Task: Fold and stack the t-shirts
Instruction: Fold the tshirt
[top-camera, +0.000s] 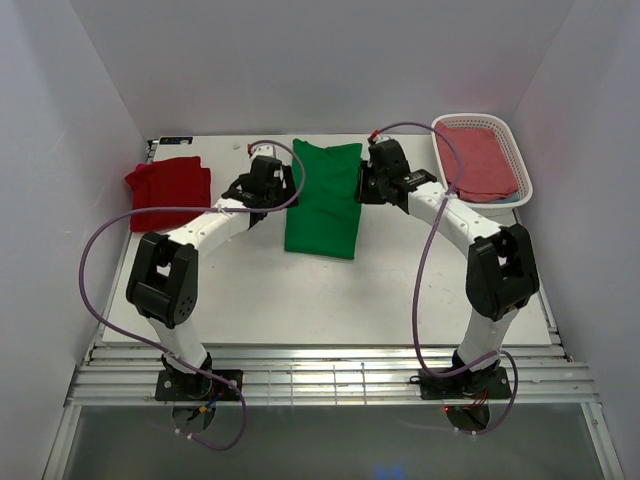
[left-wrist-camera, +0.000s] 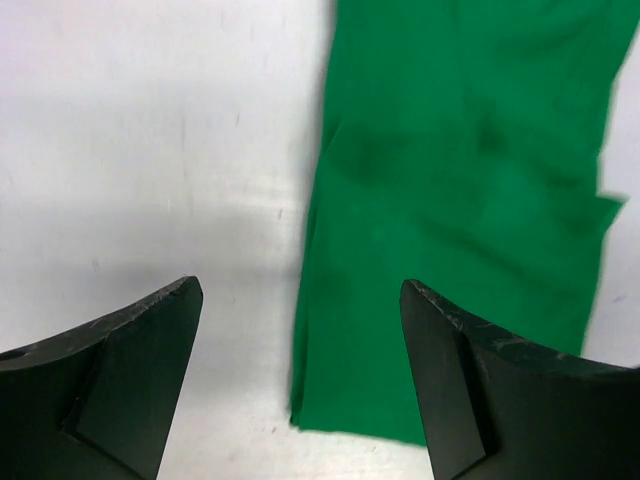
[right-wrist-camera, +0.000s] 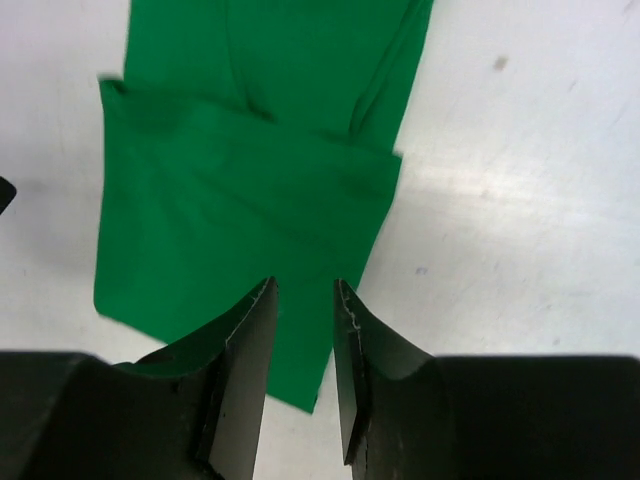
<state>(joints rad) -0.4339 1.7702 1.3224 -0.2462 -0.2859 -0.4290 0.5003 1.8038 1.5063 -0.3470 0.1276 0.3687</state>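
1. Reaching from the near edge of the table (top-camera: 330, 300), both arms bent toward its middle, the left from 7 o'clock and the right from 5 o'clock.
2. The left gripper (left-wrist-camera: 300, 290) hung with its jaws wide apart and held nothing; the left border of the green t-shirt (left-wrist-camera: 460, 200) lay under it.
3. The right gripper (right-wrist-camera: 305, 285) showed only a narrow gap between its fingers, with no cloth caught there, above the right border of the same shirt.
4. The green t-shirt lay flat between both grippers as a long folded strip, running from 6 to 12 o'clock.
5. The red t-shirt (top-camera: 168, 192) lay as a rough square at 10 o'clock, well apart.
6. A white basket (top-camera: 523, 170) at 2 o'clock held a pinkish-red cloth (top-camera: 485, 160).
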